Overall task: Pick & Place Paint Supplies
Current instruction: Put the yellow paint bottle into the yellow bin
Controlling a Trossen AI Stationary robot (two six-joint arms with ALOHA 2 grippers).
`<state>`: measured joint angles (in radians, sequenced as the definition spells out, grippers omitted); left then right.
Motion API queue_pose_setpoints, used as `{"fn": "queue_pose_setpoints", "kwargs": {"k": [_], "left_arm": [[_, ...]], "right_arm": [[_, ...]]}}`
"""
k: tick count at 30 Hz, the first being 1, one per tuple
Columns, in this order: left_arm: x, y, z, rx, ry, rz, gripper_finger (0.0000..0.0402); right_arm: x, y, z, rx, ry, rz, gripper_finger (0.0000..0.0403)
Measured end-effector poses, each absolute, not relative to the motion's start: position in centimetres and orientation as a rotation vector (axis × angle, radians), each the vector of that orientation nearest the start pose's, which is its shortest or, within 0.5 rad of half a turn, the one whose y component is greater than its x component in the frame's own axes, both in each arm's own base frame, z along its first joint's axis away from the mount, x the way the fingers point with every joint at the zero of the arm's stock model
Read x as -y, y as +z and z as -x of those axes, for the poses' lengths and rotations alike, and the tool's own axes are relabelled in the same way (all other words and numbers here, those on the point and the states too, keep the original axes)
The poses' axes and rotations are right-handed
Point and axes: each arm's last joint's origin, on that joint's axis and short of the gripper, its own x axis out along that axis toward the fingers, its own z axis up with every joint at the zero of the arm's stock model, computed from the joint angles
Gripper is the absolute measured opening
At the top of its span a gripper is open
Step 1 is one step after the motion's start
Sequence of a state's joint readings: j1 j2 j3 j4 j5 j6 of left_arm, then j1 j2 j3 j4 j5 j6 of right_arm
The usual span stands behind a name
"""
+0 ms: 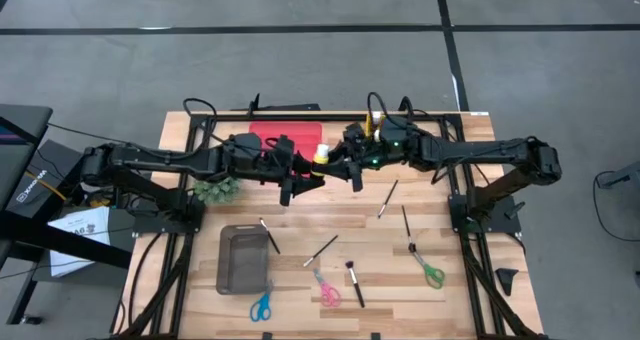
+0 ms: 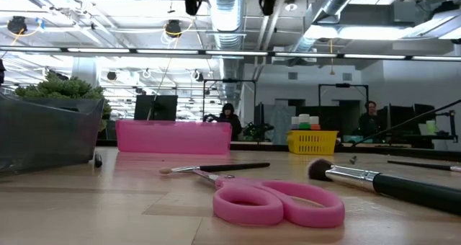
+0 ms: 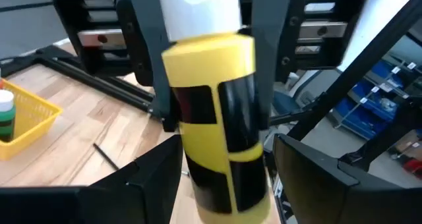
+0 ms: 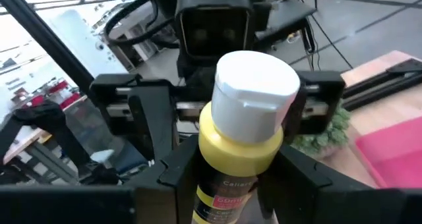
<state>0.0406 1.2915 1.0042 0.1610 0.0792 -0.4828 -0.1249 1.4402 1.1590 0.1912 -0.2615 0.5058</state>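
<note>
Yellow and black, the paint bottle with its white cap hangs in the air above the back middle of the wooden tabletop, between the two arms. The right claw grips the bottle by its body, one finger on each side. The left claw is about half open around the same bottle, and I cannot tell if its fingers touch it. Thin paintbrushes lie flat on the tabletop, near pink scissors and a grey bin
</note>
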Motion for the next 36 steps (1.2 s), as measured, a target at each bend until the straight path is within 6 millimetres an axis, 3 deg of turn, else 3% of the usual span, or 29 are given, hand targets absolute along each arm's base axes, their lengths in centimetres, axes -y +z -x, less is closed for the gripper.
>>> {"fn": "queue_pose_setpoints", "kwargs": {"k": [15,24,36], "left_arm": [[-1.0,33.0,-29.4,-0.169,0.000,0.519,0.0112],[-0.8,32.3,-29.1,-0.267,-0.035,0.499,0.0112],[-0.1,30.8,-28.4,-0.458,-0.128,0.491,0.0110]], "right_arm": [[3.6,34.6,-33.2,-0.127,0.103,-0.508,0.0145],[3.5,34.0,-33.2,-0.184,0.111,-0.560,0.0149],[3.3,33.5,-32.9,-0.274,0.160,-0.600,0.0205]]}}
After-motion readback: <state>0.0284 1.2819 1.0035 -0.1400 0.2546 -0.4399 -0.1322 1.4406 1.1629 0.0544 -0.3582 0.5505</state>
